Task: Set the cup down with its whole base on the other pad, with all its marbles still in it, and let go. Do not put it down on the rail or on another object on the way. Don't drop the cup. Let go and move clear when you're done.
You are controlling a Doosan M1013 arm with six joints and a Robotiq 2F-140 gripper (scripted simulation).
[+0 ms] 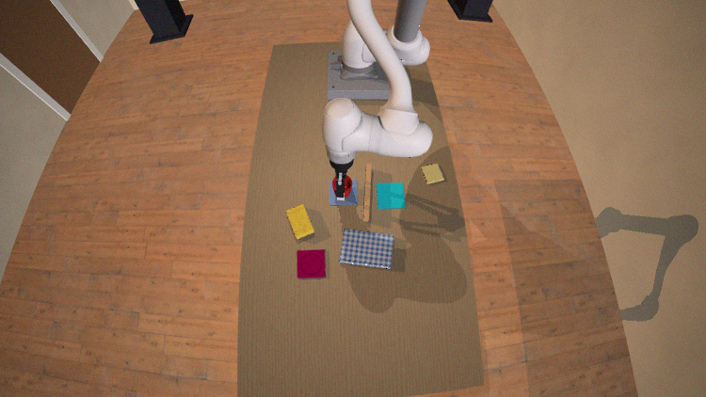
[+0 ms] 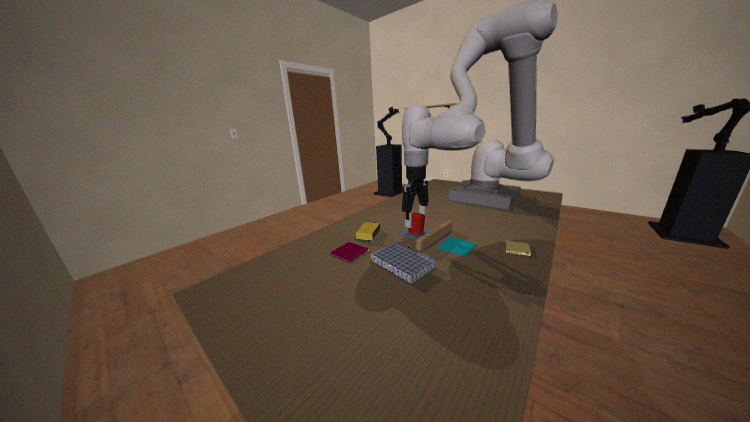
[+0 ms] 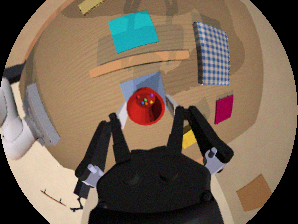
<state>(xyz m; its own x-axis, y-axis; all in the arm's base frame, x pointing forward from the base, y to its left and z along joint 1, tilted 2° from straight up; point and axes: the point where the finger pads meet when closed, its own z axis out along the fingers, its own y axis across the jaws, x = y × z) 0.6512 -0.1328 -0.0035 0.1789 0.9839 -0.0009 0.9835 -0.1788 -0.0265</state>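
The red cup (image 1: 334,183) stands upright on a grey-blue pad (image 1: 344,193), with coloured marbles inside it in the wrist view (image 3: 147,107). The teal pad (image 1: 390,195) lies to its right, across a wooden rail (image 1: 366,192). My gripper (image 2: 414,211) points straight down over the cup, open, with its fingertips well below the rim and one finger on each side (image 3: 147,117). The fingers do not press on the cup. In the side view the cup (image 2: 416,223) sits between the gripper and the rail (image 2: 433,234), and the teal pad (image 2: 457,245) lies beyond the rail.
A yellow sponge (image 1: 299,221), a magenta book (image 1: 311,263) and a blue checked box (image 1: 366,248) lie in front of the pads. A small yellow block (image 1: 432,173) lies behind the teal pad. The arm's base (image 1: 358,78) stands at the mat's far end.
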